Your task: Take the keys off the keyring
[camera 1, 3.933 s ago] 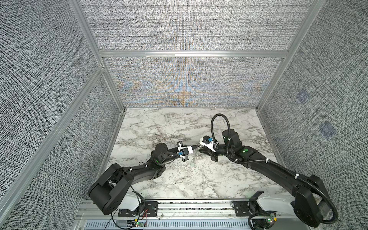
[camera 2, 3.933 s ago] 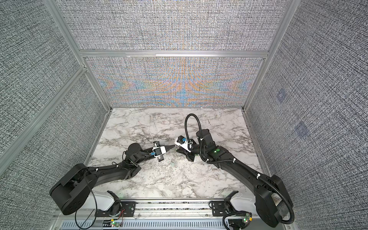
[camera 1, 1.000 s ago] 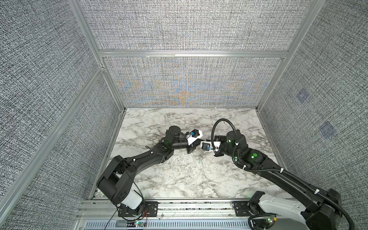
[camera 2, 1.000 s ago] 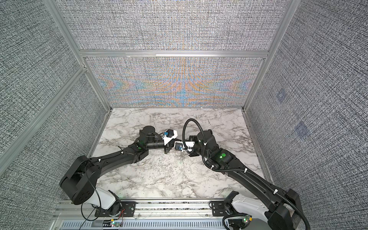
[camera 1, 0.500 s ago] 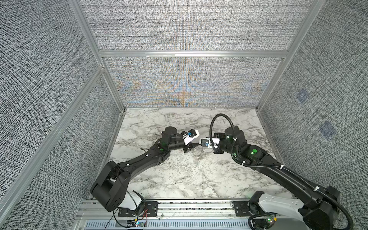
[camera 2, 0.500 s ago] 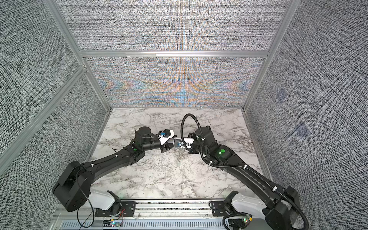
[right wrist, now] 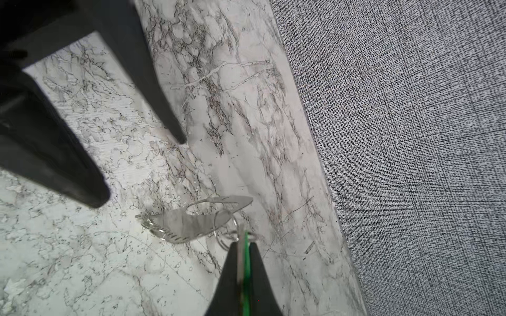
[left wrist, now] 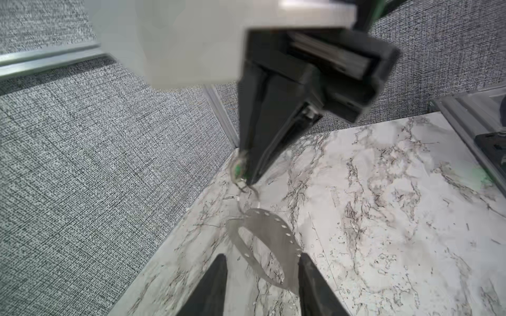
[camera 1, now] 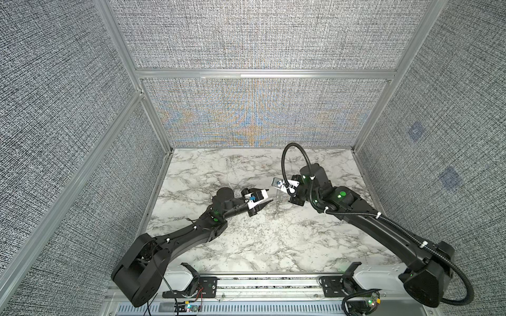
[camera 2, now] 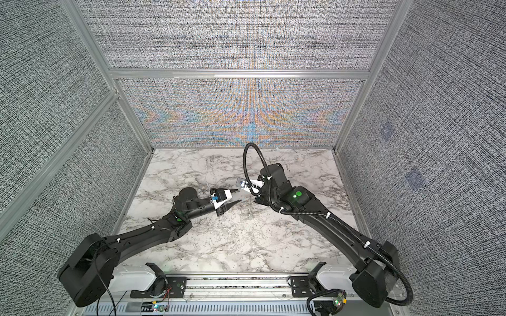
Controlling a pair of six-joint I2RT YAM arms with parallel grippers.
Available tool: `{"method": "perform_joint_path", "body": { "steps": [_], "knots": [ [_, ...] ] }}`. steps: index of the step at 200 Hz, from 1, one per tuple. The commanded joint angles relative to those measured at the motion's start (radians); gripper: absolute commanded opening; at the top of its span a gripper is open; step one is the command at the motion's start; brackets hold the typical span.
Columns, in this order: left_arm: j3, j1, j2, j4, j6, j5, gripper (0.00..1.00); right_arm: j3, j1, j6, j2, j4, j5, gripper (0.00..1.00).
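Marble table [camera 1: 246, 246]; right gripper [right wrist: 243, 245] clamps keys [right wrist: 241, 255], seemingly aloft; left gripper [left wrist: 262, 255] level, parted

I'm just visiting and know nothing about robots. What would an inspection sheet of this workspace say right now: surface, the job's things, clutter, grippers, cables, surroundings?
Surface: marble-patterned tabletop, white with grey veins.
Job's things: keyring, a large grey loop, appears to hang linked to the green-tagged key; other keys too small to tell.
Clutter: nothing seen.
Grippers: right gripper shut on the green-tagged key; left gripper open, facing the keyring, apart from it.
Cables: black ribbed hose loops high over the tabletop; thin wires by the front rail.
Surroundings: grey woven walls in an aluminium frame.
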Motion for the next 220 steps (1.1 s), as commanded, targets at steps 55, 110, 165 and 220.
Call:
{"method": "perform_joint_path", "body": {
  "steps": [55,110,165,220],
  "knots": [
    [0.005,-0.064,0.059,0.212,0.038,-0.009,0.43,0.15,-0.009,0.127,0.072,-0.18,0.054,0.0],
    [0.02,-0.105,0.12,0.301,-0.005,-0.036,0.43,0.274,-0.01,0.204,0.132,-0.301,0.085,0.0],
    [0.041,-0.138,0.192,0.38,-0.045,-0.062,0.43,0.358,-0.009,0.267,0.162,-0.386,0.098,0.0],
    [0.062,-0.17,0.252,0.413,-0.018,-0.165,0.45,0.441,-0.006,0.347,0.209,-0.456,0.128,0.0]
  ]
}}
